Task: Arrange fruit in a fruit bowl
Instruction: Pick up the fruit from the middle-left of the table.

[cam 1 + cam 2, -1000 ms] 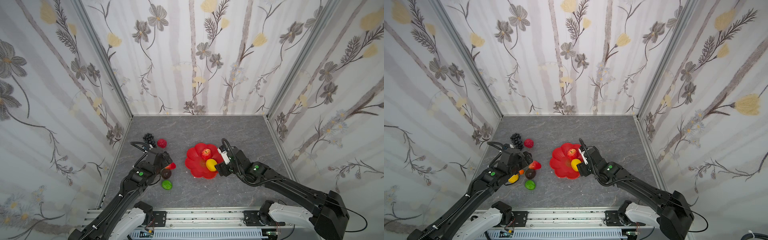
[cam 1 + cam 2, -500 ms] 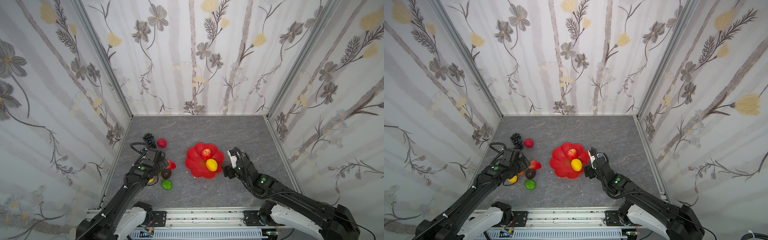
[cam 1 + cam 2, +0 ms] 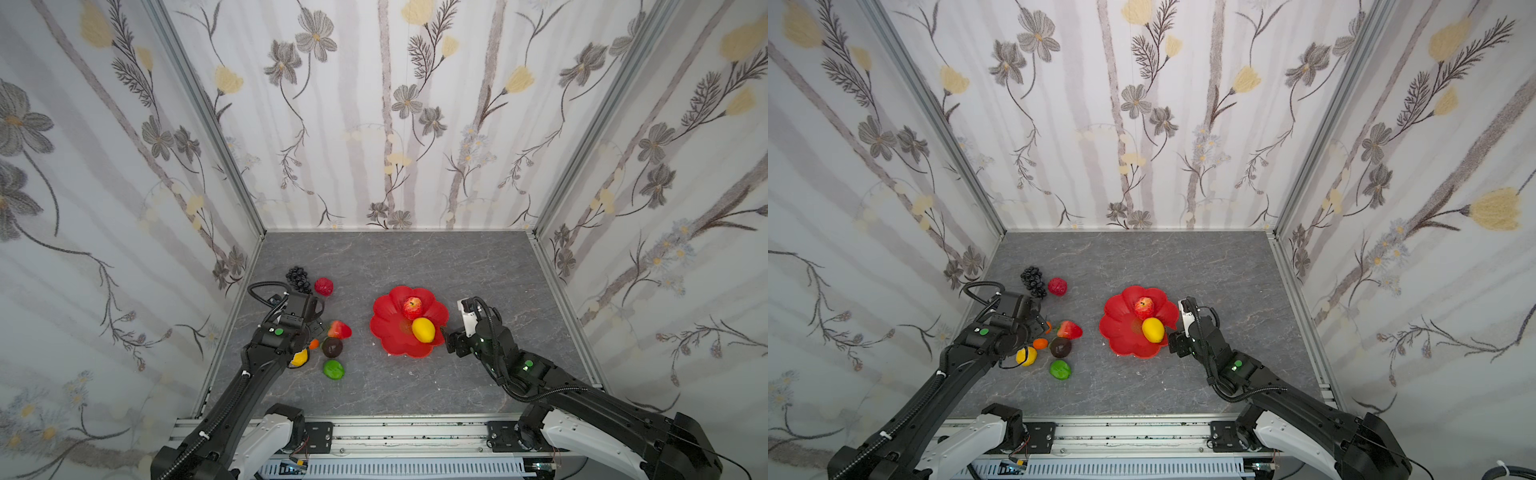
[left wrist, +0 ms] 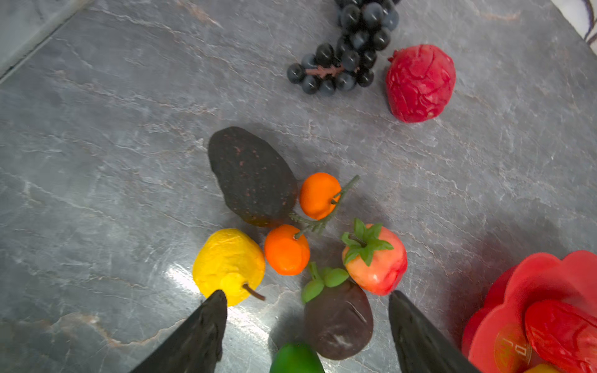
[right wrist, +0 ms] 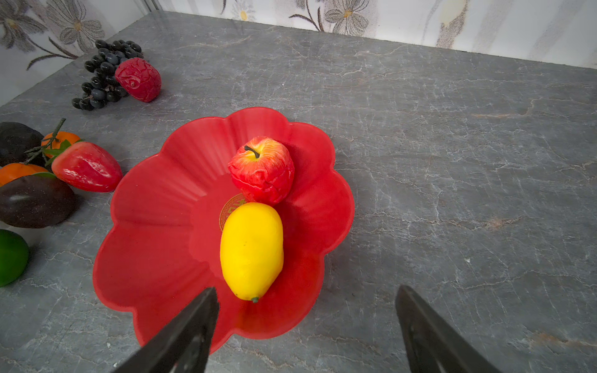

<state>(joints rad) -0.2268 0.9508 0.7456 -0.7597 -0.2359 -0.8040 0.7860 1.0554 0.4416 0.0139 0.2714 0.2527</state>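
We drew our right gripper [image 5: 306,289] back, wide open and empty, leaving the glossy yellow toy lemon [image 5: 252,250] in the scalloped red plastic dish [image 5: 155,258]; our left gripper [image 4: 306,291] was open, empty too.

Left gripper [image 4: 305,294], right gripper [image 5: 307,289]: jaws spread wide.

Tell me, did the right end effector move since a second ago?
Yes. The right end effector pulled back from the lemon inside the fruit bowl to just outside its rim, toward the robot's base.
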